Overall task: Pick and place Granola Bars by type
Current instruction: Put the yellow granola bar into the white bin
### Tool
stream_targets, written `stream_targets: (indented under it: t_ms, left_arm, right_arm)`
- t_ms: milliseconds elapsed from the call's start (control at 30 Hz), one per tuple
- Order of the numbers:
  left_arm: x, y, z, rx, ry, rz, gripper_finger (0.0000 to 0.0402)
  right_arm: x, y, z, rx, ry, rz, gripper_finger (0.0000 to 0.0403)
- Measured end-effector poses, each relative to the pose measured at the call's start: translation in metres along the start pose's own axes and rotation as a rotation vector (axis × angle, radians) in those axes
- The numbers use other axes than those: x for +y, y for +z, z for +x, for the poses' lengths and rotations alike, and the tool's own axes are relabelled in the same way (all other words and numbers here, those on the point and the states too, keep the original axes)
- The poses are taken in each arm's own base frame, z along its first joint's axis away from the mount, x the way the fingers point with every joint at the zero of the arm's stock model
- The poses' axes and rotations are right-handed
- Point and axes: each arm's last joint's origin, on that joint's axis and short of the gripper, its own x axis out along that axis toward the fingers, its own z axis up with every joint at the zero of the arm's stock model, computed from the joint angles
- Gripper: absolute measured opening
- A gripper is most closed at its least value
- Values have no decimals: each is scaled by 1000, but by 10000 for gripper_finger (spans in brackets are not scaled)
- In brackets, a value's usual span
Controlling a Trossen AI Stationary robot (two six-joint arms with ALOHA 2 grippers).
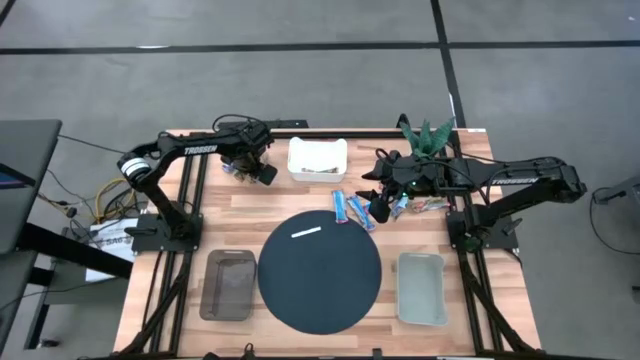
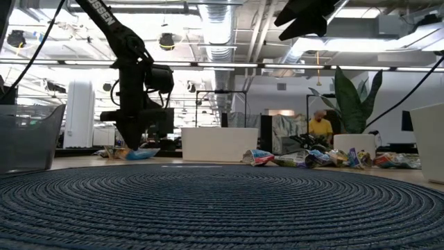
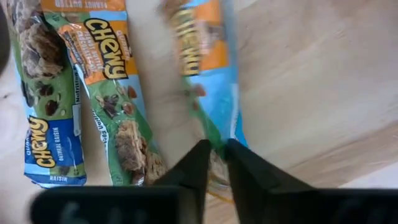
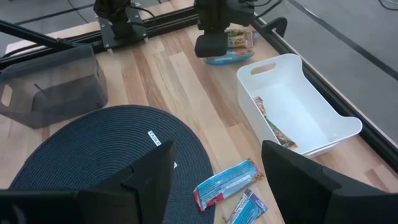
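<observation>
Granola bars (image 1: pixel 355 209) lie scattered on the far half of the wooden table (image 1: pixel 195 262): two blue ones sit side by side just beyond the far rim of the dark round mat (image 1: pixel 320 271), a heap of mixed wrappers (image 1: pixel 428 205) rests to the right of them near the right arm's base, and a small cluster (image 3: pixel 81 93) lies at the far left beside the white bin (image 1: pixel 317 160). The left gripper (image 3: pixel 214 163) is down at that far-left cluster – its fingers are pinched nearly together on the end of a blue-and-green bar (image 3: pixel 208 74), with two more green bars lying flat just beside it. The white bin already holds a bar or two (image 4: pixel 272 126) along its floor. The right gripper (image 4: pixel 214 174) hangs above the table over the two blue bars, fingers spread wide and holding nothing. A grey bin (image 1: pixel 228 284) stands left of the mat and a pale green bin (image 1: pixel 420 288) right of it – both near the front edge.
</observation>
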Motion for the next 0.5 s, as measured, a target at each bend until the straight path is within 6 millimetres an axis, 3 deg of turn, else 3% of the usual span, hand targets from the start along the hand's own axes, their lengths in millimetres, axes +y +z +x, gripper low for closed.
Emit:
stream_targets:
  t_ms: [67, 500]
  left_arm:
    - [0, 0, 0, 3, 1, 8, 9]
    - [-1, 0, 0, 3, -15, 57, 0]
  right_arm:
    - [0, 0, 0, -4, 1, 2, 232]
    - [0, 1, 0, -6, 1, 2, 232]
